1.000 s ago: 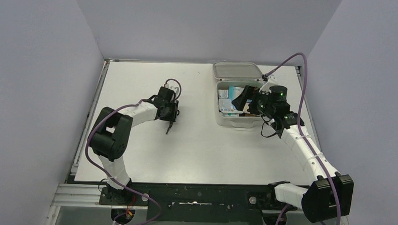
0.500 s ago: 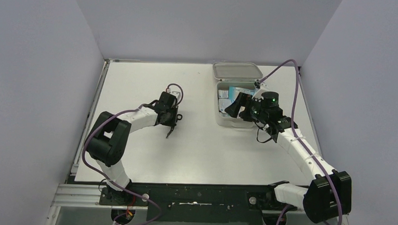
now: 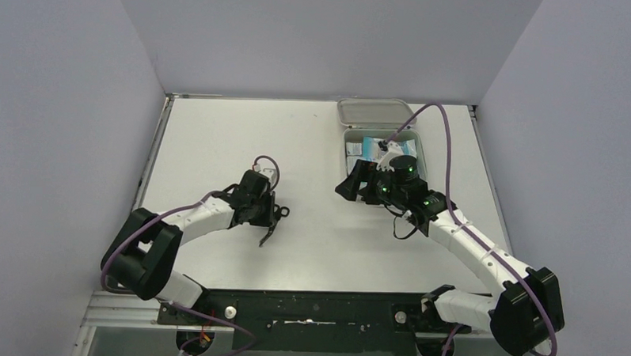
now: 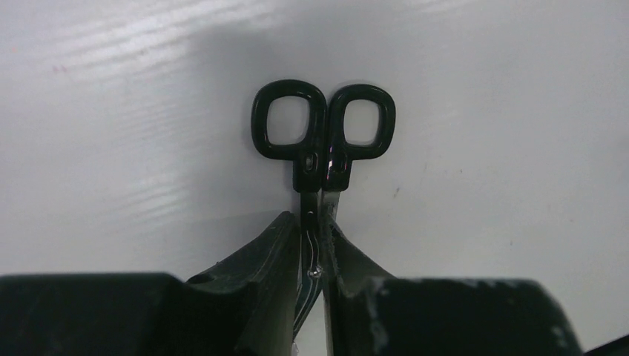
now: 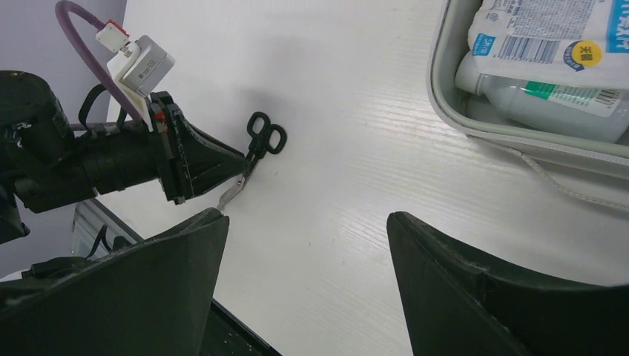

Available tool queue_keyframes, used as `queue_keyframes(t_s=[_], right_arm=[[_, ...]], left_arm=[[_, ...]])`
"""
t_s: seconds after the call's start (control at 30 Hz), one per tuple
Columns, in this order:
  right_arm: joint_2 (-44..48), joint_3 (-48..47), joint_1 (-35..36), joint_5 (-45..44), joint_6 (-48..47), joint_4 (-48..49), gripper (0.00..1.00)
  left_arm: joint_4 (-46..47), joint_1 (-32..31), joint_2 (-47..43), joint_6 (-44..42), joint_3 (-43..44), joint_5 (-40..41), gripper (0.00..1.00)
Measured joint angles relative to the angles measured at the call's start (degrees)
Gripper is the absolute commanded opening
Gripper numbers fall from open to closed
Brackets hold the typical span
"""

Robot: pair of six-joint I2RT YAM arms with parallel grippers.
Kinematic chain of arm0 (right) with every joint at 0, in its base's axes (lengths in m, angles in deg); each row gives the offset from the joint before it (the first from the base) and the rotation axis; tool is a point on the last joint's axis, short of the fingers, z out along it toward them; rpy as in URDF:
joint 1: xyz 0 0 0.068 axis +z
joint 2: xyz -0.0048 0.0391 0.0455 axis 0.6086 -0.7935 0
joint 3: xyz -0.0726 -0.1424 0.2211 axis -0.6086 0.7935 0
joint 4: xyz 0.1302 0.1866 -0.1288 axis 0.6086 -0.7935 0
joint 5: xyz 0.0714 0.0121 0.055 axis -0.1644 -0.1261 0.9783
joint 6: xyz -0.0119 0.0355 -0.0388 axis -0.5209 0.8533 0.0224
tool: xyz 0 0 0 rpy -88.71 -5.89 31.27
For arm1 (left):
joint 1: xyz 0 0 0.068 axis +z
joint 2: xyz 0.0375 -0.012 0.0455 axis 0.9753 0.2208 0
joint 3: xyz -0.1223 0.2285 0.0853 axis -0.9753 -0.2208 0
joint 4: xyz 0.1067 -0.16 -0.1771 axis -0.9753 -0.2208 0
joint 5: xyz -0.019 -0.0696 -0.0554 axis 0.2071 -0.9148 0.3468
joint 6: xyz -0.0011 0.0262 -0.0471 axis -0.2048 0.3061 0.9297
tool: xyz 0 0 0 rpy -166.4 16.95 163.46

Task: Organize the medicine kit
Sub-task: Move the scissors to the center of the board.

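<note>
The left gripper pinches the scissors by the blades, handles pointing away from it. The right gripper, spread wide, faces them, with the open kit just beside it. I judge it should take the handles squarely before the left lets go.

Glossy black plastic-handled scissors, smooth pale plastic medicine kit

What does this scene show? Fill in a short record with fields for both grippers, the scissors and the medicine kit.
Left gripper: shut on the scissors by the blades
Scissors: closed, black handles pointing away from that gripper
Right gripper: open, empty, over bare table
Medicine kit: lid open, packets and a white bottle inside
</note>
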Motion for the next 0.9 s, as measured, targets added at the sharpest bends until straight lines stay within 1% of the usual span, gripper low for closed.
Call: queue_keyframes(t_s=[0.07,0.2,0.27,0.37,0.47,0.53,0.6,0.67,0.77,0.83,0.9], right_arm=[[-0.28,0.0,1.11,-0.94,0.76,0.26,0.78],[-2.78,-0.55,4.7,-2.99,1.57,0.85,0.74],[-5.66,-2.01,7.15,-4.33,1.88,0.81,0.7],[-9.6,-4.46,9.97,-6.32,2.38,0.79,0.64],[-12.68,-6.69,12.31,-8.46,3.32,0.87,0.55],[-14.88,-8.26,13.51,-9.9,4.02,0.92,0.5],[-17.03,-9.77,14.16,-10.86,4.57,0.87,0.44],[-20.02,-11.98,14.93,-12.17,5.11,0.83,0.4],[-24.55,-15.06,15.82,-14.67,6.05,0.5,0.3],[-26.64,-16.2,16.39,-16.31,7.13,0.33,0.27],[-28.79,-17.46,17.16,-18.21,8.46,-0.48,0.27]], left_arm=[[-0.35,-0.04,-2.12,1.29,-1.66,-1.73,0.21],[-0.48,0.35,-7.21,3.19,-3.04,-4.07,0.31],[-0.26,1.81,-10.03,4.02,-3.06,-5.73,0.33],[0.28,7.45,-13.81,4.92,-3.06,-9.81,0.39],[0.61,14.45,-16.44,4.96,-3.06,-13.88,0.51],[0.37,17.9,-18.01,4.0,-3.02,-15.93,0.55],[-0.11,19.67,-19.41,2.97,-2.93,-17.22,0.57],[-1.09,20.74,-20.72,1.46,-2.58,-18.21,0.59],[-3.43,21.53,-21.64,-1.16,-1.18,-18.49,0.61],[-5.33,21.68,-22.38,-3.8,-0.13,-17.81,0.65],[-6.95,21.68,-23.76,-6.32,0.11,-15.93,0.67]])
